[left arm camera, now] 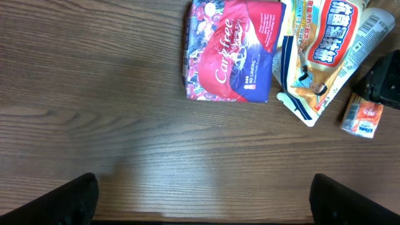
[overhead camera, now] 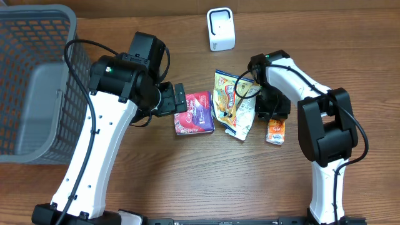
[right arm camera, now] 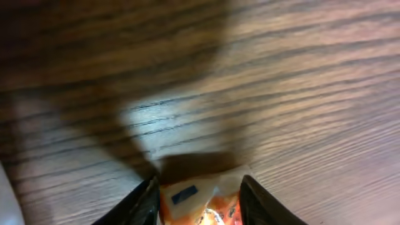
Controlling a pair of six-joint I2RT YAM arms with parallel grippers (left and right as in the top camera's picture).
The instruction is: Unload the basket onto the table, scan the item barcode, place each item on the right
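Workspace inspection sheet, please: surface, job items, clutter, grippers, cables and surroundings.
Surface: wooden table, brown, grain visible.
Job's things: red bag, yellow pouch and small orange packet lie side by side mid-table; white scanner stands towards the far side.
Clutter: nothing seen.
Grippers: left gripper open, above the table near the red bag; right gripper straddles the orange packet, grip uncertain.
Cables: black cables run along both arms.
Surroundings: grey basket at the left.
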